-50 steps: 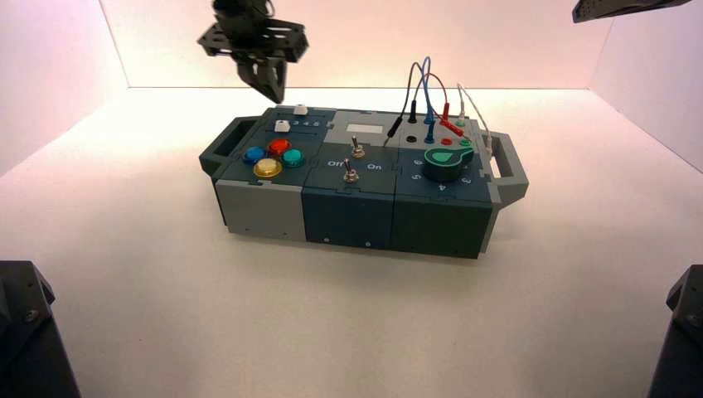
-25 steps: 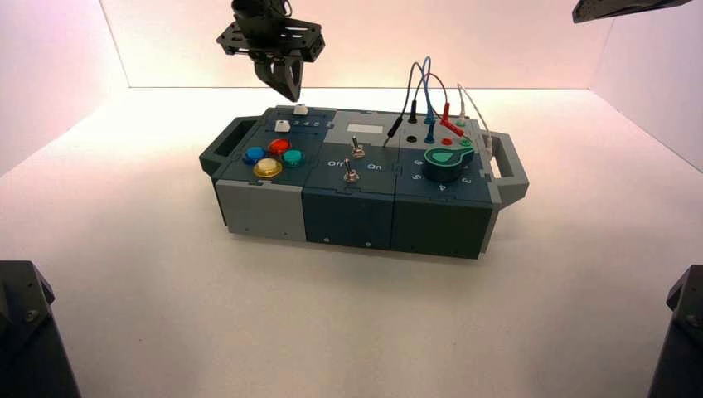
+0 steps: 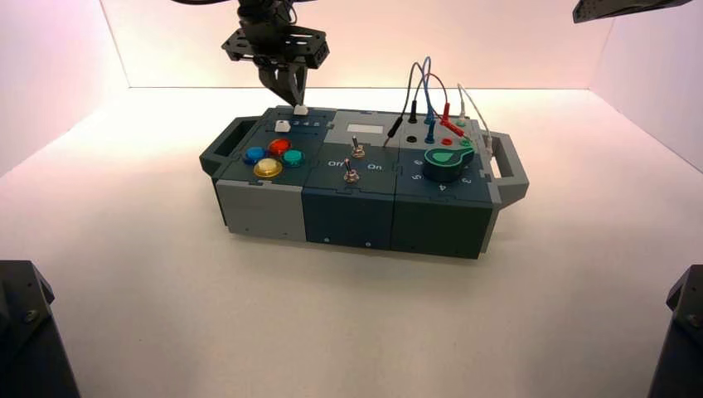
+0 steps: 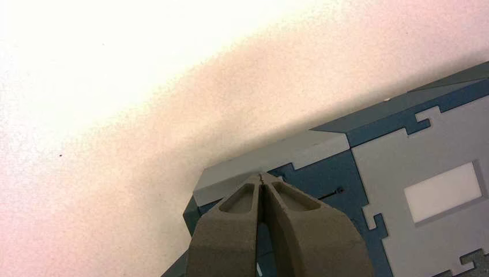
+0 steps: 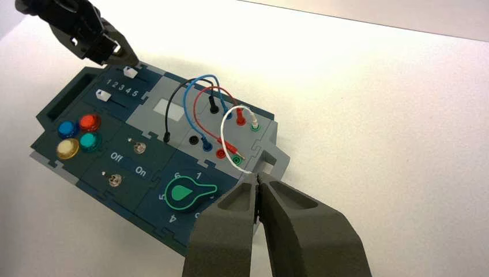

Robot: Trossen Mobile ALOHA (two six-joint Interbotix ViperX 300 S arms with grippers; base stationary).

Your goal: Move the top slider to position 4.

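Observation:
The top slider (image 3: 300, 109) is a small flat white knob at the back left of the dark blue box (image 3: 348, 207); it also shows in the right wrist view (image 5: 131, 73). The printed digit 4 (image 5: 129, 91) sits in the row 1 to 5 between the two slider tracks. My left gripper (image 3: 292, 93) is shut, and its tips hang right over the top slider's knob; I cannot tell if they touch it. In the left wrist view the shut fingers (image 4: 288, 219) hide the knob. My right gripper (image 5: 258, 178) is shut and empty, held high off the box's right end.
A second, squarer white slider knob (image 3: 283, 126) sits in front of the top one. Coloured round push buttons (image 3: 271, 157), two toggle switches (image 3: 351, 174), a green dial (image 3: 443, 162) and looped wires (image 3: 423, 91) stand on the box. Handles stick out at both ends.
My left gripper has moved right and down, from above the box's back left corner to the top slider's knob. The knob and the right arm have not visibly moved.

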